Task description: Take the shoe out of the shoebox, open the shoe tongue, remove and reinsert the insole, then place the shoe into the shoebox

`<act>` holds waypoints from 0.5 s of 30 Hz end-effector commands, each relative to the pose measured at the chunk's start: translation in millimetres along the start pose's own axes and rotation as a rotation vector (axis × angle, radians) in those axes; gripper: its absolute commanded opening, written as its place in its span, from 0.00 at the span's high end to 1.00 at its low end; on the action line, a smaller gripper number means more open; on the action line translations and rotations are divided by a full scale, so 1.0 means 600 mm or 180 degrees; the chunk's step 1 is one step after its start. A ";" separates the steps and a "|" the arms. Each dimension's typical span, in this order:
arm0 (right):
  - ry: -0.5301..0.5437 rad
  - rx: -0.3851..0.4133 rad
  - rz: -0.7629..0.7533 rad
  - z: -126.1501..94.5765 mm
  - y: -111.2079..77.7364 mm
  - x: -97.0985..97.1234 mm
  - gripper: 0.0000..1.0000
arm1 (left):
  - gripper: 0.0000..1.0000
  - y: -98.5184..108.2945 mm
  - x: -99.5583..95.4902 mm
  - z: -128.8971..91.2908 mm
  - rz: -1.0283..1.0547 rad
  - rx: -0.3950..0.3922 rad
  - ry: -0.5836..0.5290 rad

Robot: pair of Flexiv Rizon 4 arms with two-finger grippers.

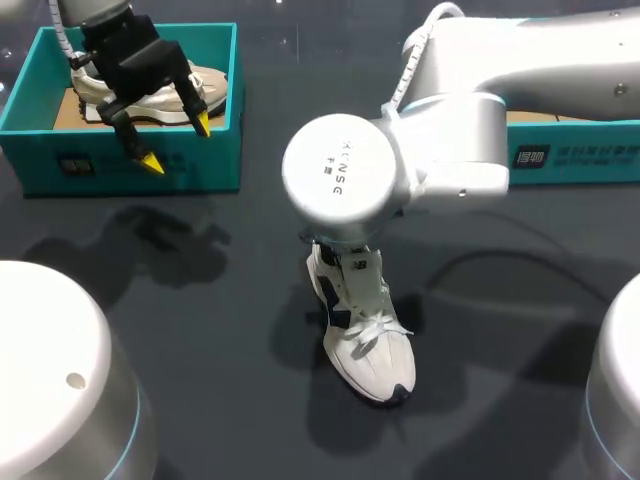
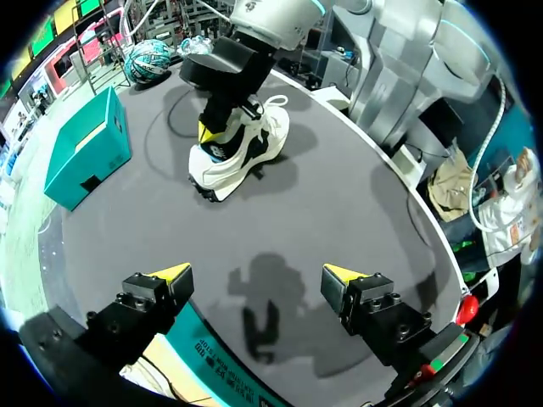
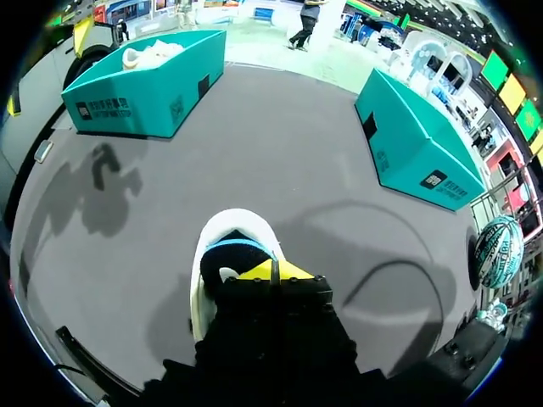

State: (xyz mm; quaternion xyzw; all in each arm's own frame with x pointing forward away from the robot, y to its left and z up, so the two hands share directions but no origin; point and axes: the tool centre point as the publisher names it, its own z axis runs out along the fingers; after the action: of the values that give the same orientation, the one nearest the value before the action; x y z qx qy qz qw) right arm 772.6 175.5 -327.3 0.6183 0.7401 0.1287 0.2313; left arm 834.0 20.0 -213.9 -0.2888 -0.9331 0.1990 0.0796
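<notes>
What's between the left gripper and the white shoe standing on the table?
Only the teal shoebox front wall below the left gripper, then bare dark table with shadows up to the white shoe. The left wrist view shows it best.

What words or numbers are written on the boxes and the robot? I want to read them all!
Left shoebox front: white label marks, too small to read.
Right shoebox side: white logo and row of signs, too blurred to read.
Right arm's round cap: small grey letters, turned sideways, only partly readable, with "NSG" at the end.
Shoe: no print readable.
</notes>
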 end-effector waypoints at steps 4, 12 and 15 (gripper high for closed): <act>0.0166 0.0094 -0.0072 0.036 0.003 0.010 1.00 | 0.00 0.000 0.001 -0.001 0.0001 -0.0006 0.0003; 0.0252 0.0226 -0.0152 0.065 -0.005 0.027 1.00 | 0.00 0.000 0.001 -0.001 0.0001 -0.0006 0.0003; 0.0268 0.0328 -0.0156 0.077 -0.016 0.028 1.00 | 0.00 0.000 0.001 -0.001 0.0001 -0.0006 0.0003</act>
State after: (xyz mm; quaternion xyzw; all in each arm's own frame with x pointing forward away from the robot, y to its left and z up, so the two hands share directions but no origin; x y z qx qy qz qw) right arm 778.7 182.7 -360.3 0.6050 0.7680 0.1133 0.1769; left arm 834.0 20.0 -213.9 -0.2888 -0.9331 0.1989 0.0796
